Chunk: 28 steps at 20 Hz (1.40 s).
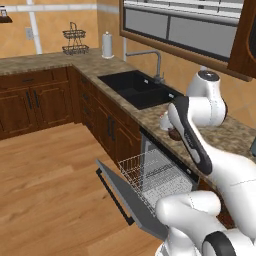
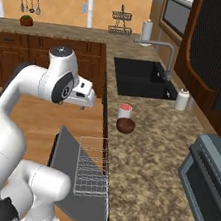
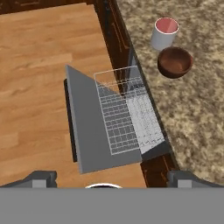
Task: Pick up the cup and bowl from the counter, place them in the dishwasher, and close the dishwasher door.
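Two small vessels sit on the counter [image 1: 150,112] in the left base view, the cup [image 1: 164,121] and the bowl [image 1: 174,134], both partly hidden behind the white arm; past them lies the black sink [image 1: 137,88] with its faucet [image 1: 152,60], and the dishwasher door [image 1: 131,200] hangs down open with the white wire rack [image 1: 150,175] pulled out over it, nothing in the rack. Right base view: cup [image 2: 125,111], pink-red inside and empty, touches or nearly touches the bowl [image 2: 126,125] just beside it, near the counter [image 2: 142,178] edge above the dishwasher [image 2: 84,179]; a soap dispenser [image 2: 183,99] stands by the sink [image 2: 140,79], a grey microwave [image 2: 206,188] at lower right, wooden floor [image 2: 45,117] below. Hand view: looking down, cup [image 3: 164,33] and bowl [image 3: 175,62] both empty on the speckled counter [image 3: 197,122]; rack [image 3: 124,111] empty over the flat grey door [image 3: 89,127]. The gripper [image 3: 111,178] hangs above the door, its fingers [image 3: 41,178] spread wide apart, holding nothing.
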Tool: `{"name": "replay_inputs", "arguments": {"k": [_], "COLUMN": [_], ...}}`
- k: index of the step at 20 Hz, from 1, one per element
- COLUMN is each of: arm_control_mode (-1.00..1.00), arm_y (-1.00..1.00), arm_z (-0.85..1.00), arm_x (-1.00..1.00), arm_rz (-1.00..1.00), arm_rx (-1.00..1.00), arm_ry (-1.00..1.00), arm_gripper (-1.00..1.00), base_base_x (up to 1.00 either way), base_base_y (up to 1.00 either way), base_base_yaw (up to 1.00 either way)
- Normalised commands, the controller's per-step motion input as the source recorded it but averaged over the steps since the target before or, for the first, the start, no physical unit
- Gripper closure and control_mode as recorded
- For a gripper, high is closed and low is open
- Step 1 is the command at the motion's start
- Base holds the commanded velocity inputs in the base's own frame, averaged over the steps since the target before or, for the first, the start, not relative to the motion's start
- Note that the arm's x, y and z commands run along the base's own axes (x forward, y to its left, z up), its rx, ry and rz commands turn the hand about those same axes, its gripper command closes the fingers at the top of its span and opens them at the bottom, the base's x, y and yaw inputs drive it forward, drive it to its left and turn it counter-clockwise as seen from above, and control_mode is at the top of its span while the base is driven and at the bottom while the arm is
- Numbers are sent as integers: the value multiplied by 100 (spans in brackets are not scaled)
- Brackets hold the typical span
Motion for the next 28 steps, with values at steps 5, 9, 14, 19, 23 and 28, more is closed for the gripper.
{"name": "replay_inputs", "arguments": {"k": [5, 9, 14, 19, 23, 28], "arm_control_mode": [-100, -100, -100, -100, -100, -100], "arm_y": [-18, -15, -11, -27, -31, -21], "arm_z": [-12, -19, -27, -34, -36, -20], "arm_x": [87, 84, 71, 54, 57, 68], "arm_rz": [0, 0, 0, -2, -2, -2], "arm_rx": [0, -3, -8, -6, -4, -1], "arm_ry": [0, 0, 0, 0, 4, 1], "arm_gripper": [-100, -100, -100, -100, -100, -100], "base_base_x": [0, 0, 0, 0, 0, 0], "base_base_y": [0, 0, 0, 0, 0, 0], "base_base_yaw": [0, 0, 0, 0, 0, 0]}}
